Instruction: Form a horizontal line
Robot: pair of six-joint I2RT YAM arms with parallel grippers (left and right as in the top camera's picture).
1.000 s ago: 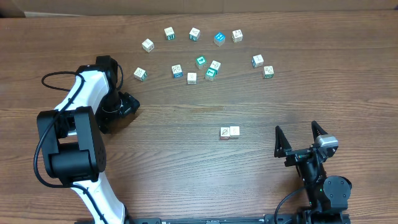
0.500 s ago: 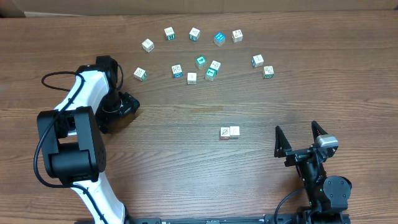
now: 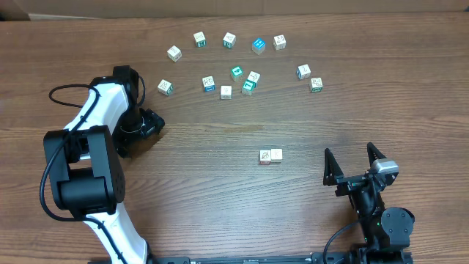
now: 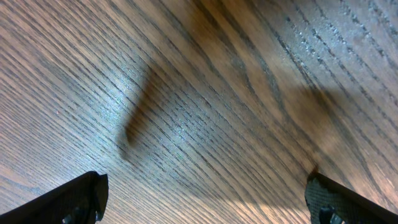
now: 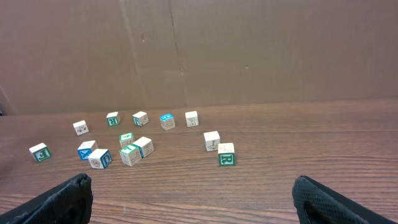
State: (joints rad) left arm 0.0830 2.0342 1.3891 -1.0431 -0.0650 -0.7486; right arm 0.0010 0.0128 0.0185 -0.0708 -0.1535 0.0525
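A: Where does the line stand?

B: Just two picture cubes touching side by side, the row (image 3: 270, 155), at mid-tabletop (image 3: 220, 213), left of the right fingers (image 3: 329, 166). By my reckoning it needs more cubes. The loose cubes (image 3: 226, 92) are scattered well apart from it along the far side.

A: And the fingers?

B: Both pairs are spread wide and hold nothing. The right pair is raised at the near edge and points toward the far side. The left fingers (image 4: 78, 199) hang over bare wood at the left, with nothing between them.

A: What could go wrong?

B: Three cubes in the middle of the scatter sit just beside one another. Wide fingers coming down on one would likely shove its neighbours or tip one over. These cubes are tiny, so an off-centre pinch could twist one in the grip, and it would land askew.

A: And at the row itself?

B: Setting a new cube against the end could push the pair out of straight or leave a gap. The right arm is also close to it, so a careless sweep could knock it.

A: Any containers?

B: None that I can see, no tray, bin or bowl. Everything lies directly on the wood. A cardboard wall (image 5: 186, 50) stands behind, and I cannot tell whether it belongs to a box.
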